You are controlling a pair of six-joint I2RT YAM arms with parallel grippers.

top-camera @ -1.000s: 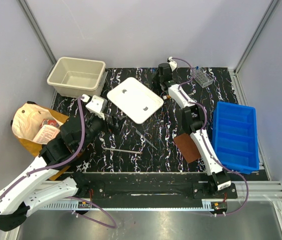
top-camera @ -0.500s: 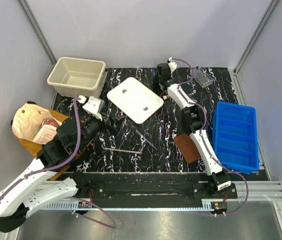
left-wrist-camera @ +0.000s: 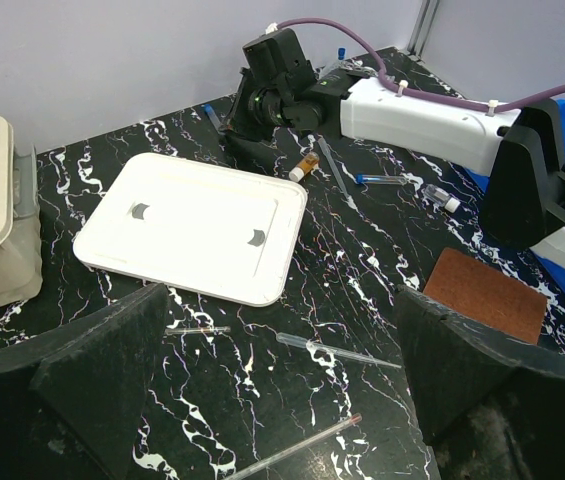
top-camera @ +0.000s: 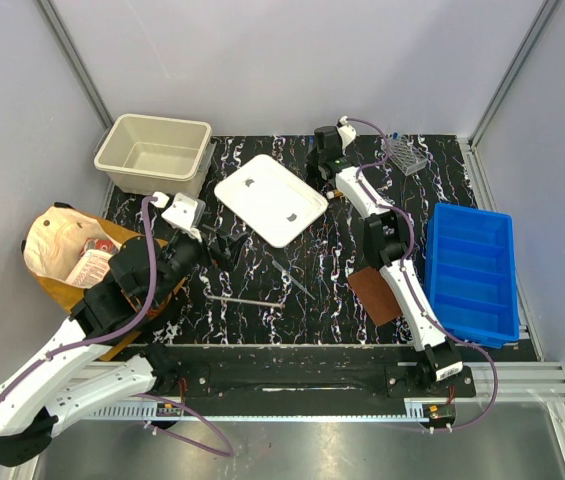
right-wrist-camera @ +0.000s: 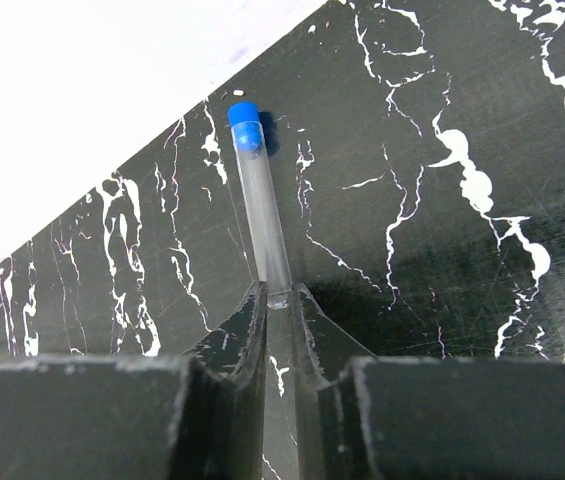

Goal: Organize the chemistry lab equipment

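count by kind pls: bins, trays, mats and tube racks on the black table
bins: 2, a beige bin and a blue bin
trays: 1, the white tray
mats: 1, the brown mat
tube racks: 1, the clear tube rack
total: 5

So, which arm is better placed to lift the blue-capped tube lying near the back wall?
Right. The right gripper clamps the blue-capped tube, which lies flat. The left gripper hangs open near the white lid, away from that tube.
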